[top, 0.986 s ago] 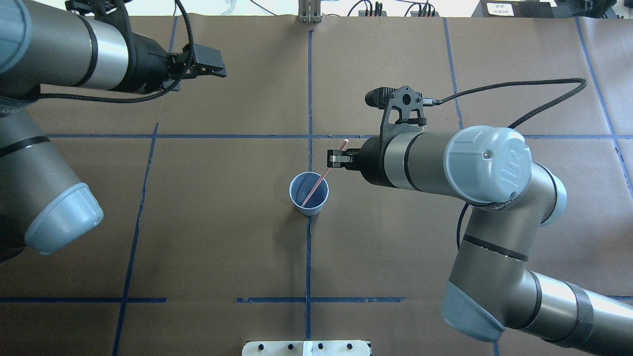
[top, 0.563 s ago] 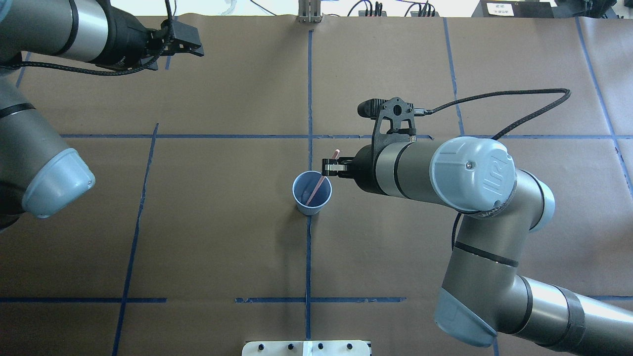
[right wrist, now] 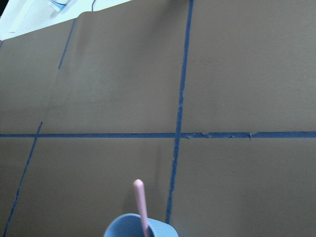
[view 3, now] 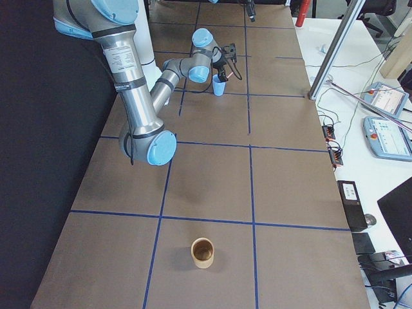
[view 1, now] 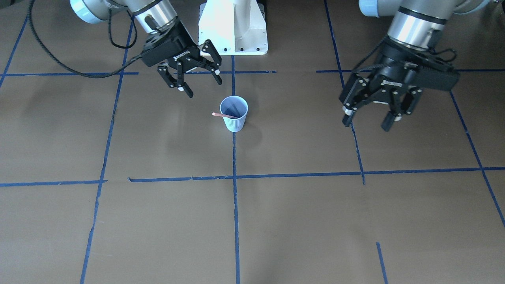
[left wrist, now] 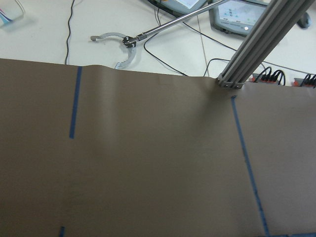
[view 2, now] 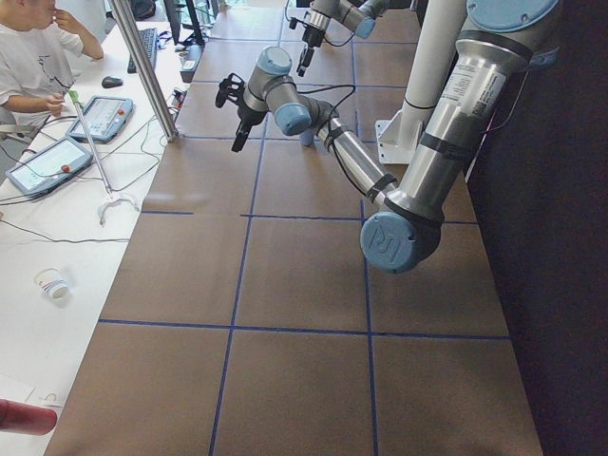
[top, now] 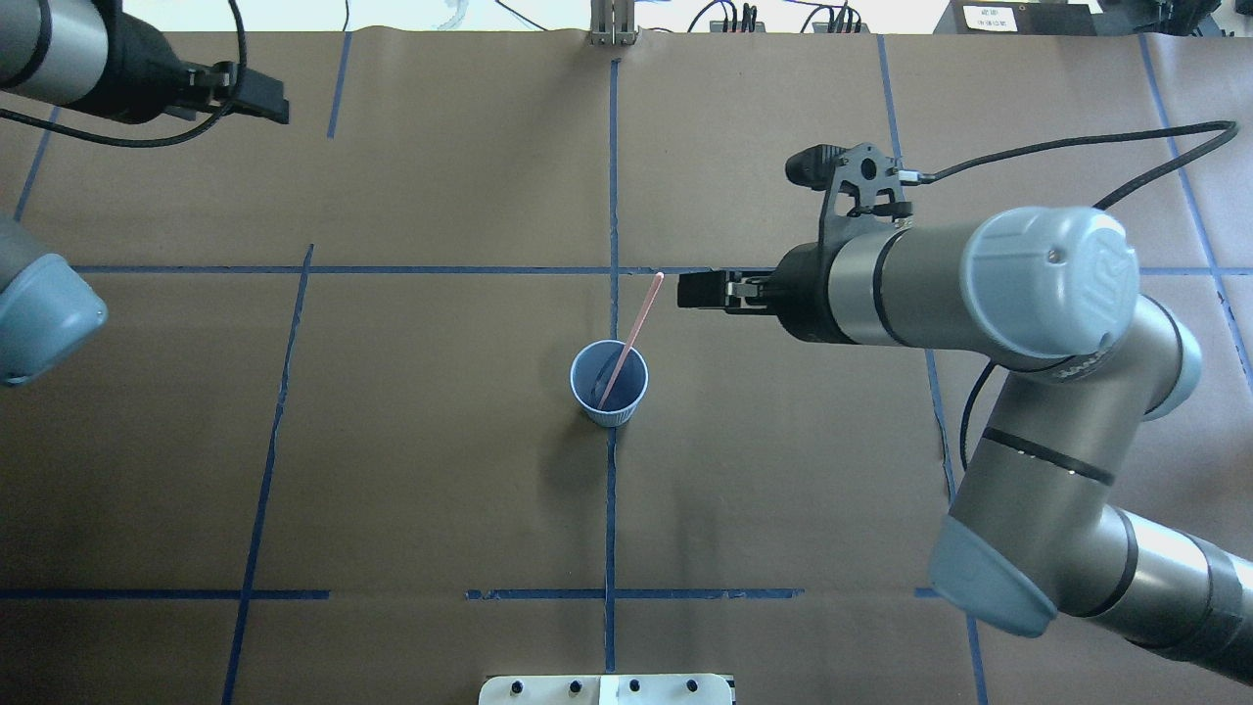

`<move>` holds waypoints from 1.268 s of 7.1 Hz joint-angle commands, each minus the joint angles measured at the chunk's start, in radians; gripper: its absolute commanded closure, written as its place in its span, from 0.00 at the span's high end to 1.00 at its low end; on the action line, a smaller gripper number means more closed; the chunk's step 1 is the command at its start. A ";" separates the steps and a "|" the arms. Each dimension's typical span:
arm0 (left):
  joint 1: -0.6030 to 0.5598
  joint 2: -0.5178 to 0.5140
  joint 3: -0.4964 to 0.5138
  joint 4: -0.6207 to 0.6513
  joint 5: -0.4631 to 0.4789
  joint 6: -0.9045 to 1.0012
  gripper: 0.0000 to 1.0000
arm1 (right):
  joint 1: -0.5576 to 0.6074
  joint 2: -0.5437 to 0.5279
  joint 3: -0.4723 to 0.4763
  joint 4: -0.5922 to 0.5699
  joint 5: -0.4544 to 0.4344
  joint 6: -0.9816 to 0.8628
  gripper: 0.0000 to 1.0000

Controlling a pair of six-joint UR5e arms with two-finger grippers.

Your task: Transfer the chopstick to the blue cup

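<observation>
The pale blue ribbed cup (top: 609,384) stands upright at the table's middle, on a blue tape line. It also shows in the front view (view 1: 234,116). The pinkish-red chopstick (top: 634,333) stands in the cup, leans on its rim and sticks out free; it shows in the front view (view 1: 221,115) and the right wrist view (right wrist: 140,202). My right gripper (view 1: 203,87) is open and empty, above and behind the cup, apart from the stick. My left gripper (view 1: 367,124) is open and empty, far off to the side.
A brown cup (view 3: 203,252) stands far down the table on my right. The white robot base (view 1: 232,27) is in front of the blue cup. An aluminium post (left wrist: 247,54) stands at the table's far edge. Blue tape lines cross the brown paper.
My right gripper has opened, let go of the chopstick and drawn back to the right. The chopstick now leans free in the cup. My left arm has swung further left.
</observation>
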 commanded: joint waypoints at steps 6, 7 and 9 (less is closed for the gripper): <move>-0.515 0.095 0.399 0.288 -0.423 1.028 1.00 | 0.799 -0.390 -0.262 -0.010 0.694 -0.892 1.00; -0.524 0.090 0.382 0.384 -0.423 1.030 1.00 | 0.868 -0.396 -0.342 -0.016 0.727 -1.018 1.00; -0.517 0.089 0.371 0.432 -0.419 1.028 1.00 | 0.948 -0.396 -0.399 -0.242 0.712 -1.347 1.00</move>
